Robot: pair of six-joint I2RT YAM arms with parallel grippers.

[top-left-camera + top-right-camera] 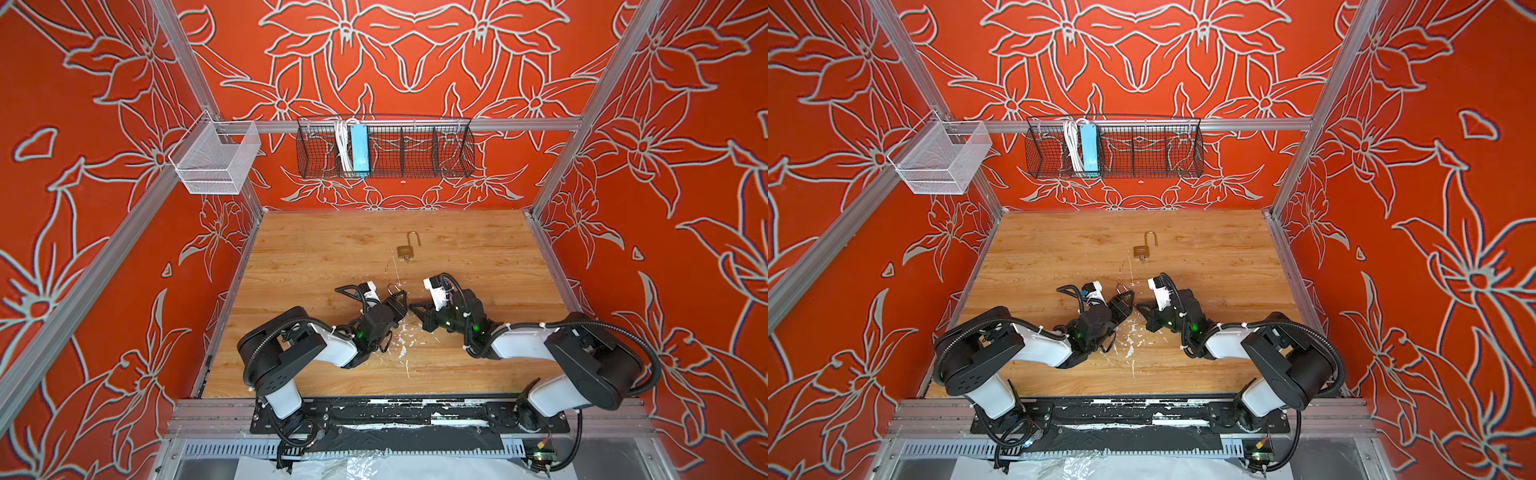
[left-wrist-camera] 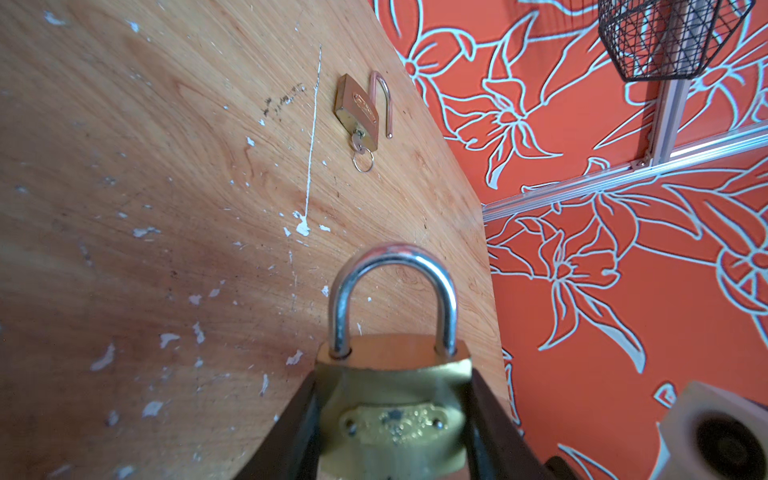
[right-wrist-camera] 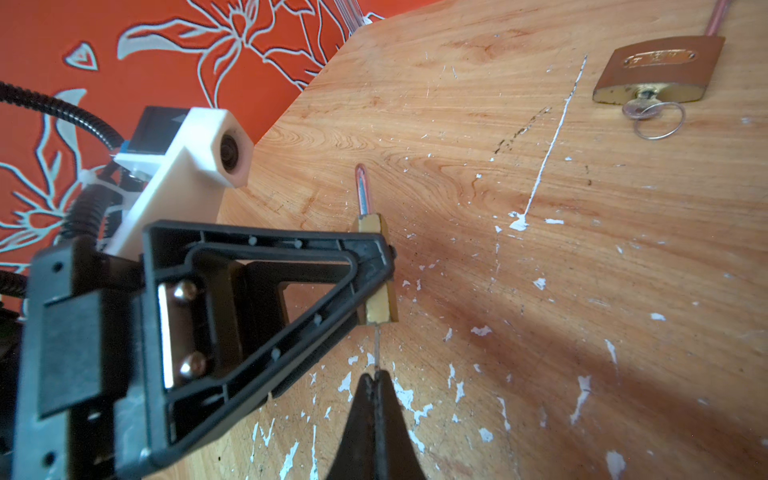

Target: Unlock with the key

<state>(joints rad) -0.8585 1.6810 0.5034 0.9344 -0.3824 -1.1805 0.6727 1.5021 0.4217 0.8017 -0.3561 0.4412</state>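
The main risk is in the turn. The key (image 3: 376, 349) is seen edge-on as a thin blade running from the right fingers (image 3: 361, 436) up into the bottom of the padlock (image 3: 379, 307). The right fingers hold only its outer end. If the wrist does not rotate about the blade's own line, the key could bend, bind in the cylinder or slip out of the pinch. The padlock could also twist within the left fingers (image 2: 291, 436), which clamp only its side faces, so the turn would be lost with the shackle (image 2: 392, 257) seated in both holes. A pull while turning would likely draw the key out instead.

The left fingers stand partly apart and are clamped on the brass body from both sides, with the shackle pointing away from the wrist. The right fingers are pressed fully together on the key, tips just below the padlock's base. The padlock sits near the front middle of the counter (image 1: 316, 257), between the two arms, and appears lifted clear of the wood — how far cannot be judged.

A second padlock (image 1: 406, 250) lies flat farther back, well apart, with its shackle swung open and its own key in it.
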